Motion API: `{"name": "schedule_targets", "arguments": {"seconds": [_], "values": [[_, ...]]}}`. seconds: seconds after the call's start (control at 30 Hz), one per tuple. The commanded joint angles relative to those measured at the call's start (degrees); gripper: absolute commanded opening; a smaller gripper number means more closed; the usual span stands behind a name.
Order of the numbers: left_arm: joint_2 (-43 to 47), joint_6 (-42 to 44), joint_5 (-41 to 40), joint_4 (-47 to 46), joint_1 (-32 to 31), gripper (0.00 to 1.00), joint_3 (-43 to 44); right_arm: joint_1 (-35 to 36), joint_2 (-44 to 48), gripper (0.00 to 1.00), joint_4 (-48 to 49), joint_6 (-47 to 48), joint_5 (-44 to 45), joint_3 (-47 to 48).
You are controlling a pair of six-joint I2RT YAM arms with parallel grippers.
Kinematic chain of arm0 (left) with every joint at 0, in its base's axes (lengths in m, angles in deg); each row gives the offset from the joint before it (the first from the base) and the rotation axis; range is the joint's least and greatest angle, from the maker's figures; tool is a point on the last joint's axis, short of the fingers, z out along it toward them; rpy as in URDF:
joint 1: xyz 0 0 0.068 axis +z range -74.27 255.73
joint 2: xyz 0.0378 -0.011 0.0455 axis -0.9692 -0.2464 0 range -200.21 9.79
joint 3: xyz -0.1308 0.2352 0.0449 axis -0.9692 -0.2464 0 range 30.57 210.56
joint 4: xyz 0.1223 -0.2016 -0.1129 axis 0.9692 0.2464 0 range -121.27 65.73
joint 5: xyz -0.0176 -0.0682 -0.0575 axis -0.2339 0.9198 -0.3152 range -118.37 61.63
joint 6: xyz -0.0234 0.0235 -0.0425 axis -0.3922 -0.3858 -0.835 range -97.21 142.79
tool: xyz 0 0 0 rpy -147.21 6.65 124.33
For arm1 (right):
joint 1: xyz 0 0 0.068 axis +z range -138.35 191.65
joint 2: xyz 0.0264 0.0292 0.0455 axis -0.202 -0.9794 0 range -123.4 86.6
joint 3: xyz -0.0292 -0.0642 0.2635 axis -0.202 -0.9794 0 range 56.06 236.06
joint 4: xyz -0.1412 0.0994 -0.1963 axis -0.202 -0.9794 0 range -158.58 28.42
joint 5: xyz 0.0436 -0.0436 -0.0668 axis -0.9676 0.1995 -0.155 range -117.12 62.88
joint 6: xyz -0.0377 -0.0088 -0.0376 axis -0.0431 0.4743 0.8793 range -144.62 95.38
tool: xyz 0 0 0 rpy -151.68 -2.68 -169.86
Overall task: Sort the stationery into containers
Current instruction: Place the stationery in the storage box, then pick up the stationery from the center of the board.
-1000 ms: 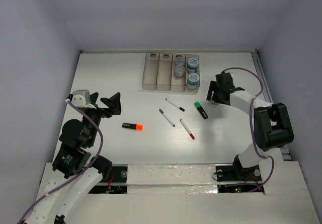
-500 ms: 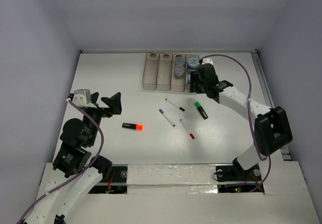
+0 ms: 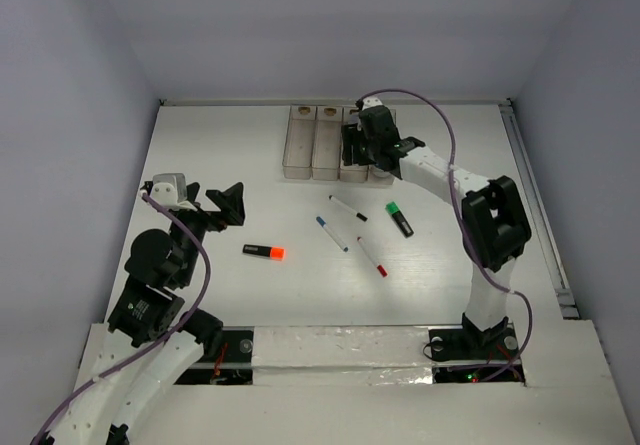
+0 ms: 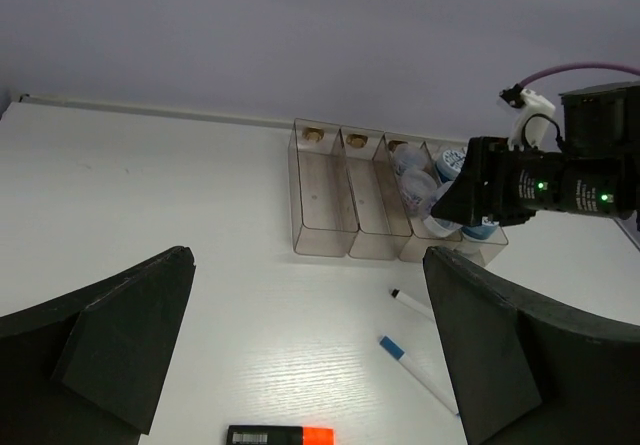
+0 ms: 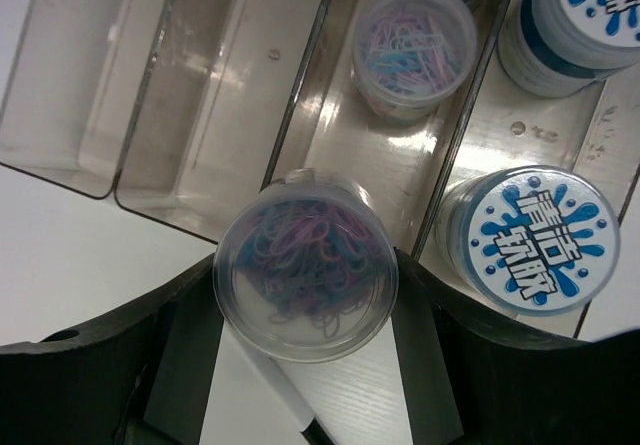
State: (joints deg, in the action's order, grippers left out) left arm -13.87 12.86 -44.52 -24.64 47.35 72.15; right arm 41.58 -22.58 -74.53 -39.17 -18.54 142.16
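Note:
My right gripper (image 3: 358, 151) is shut on a clear round tub of coloured clips (image 5: 305, 255), held over the near end of the third bin of the beige bin row (image 3: 297, 147). In the right wrist view (image 5: 306, 310) the third bin (image 5: 330, 135) holds two more tubs (image 5: 413, 45), and the fourth holds two blue-white jars (image 5: 527, 240). On the table lie the orange highlighter (image 3: 264, 252), green highlighter (image 3: 400, 218) and the black-capped (image 3: 348, 208), blue-capped (image 3: 332, 233) and red-capped (image 3: 372, 256) pens. My left gripper (image 3: 228, 208) is open and empty, left of them.
The two left bins (image 5: 70, 65) hold nothing. In the left wrist view, the orange highlighter (image 4: 280, 435) lies between my open fingers (image 4: 130, 335), with the blue-capped pen (image 4: 418, 373) to its right. Walls enclose the table on three sides.
My right arm swung from the table's right side leftward to over the bins, carrying the clip tub. The left arm barely moved.

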Motion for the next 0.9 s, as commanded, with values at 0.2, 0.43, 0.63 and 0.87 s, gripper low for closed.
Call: {"name": "schedule_targets", "arguments": {"seconds": [0.2, 0.43, 0.63, 0.87], "values": [[-1.1, -0.1, 0.1, -2.9, 0.8, 0.99, -0.2, 0.3, -3.3, 0.45, -0.6, 2.8, 1.1, 6.5], [-1.2, -0.1, 0.4, -2.9, 0.8, 0.99, -0.3, 0.3, -5.2, 0.66, -2.7, 2.9, 4.2, 8.4], [-1.5, -0.1, 0.6, -2.9, 0.8, 0.99, -0.2, 0.3, -6.0, 0.78, -3.8, 3.6, 5.5, 10.0], [-1.7, -0.1, 0.6, -2.9, 0.8, 0.99, -0.2, 1.8, -0.9, 0.92, -1.0, 5.6, 3.2, 6.7]]}}
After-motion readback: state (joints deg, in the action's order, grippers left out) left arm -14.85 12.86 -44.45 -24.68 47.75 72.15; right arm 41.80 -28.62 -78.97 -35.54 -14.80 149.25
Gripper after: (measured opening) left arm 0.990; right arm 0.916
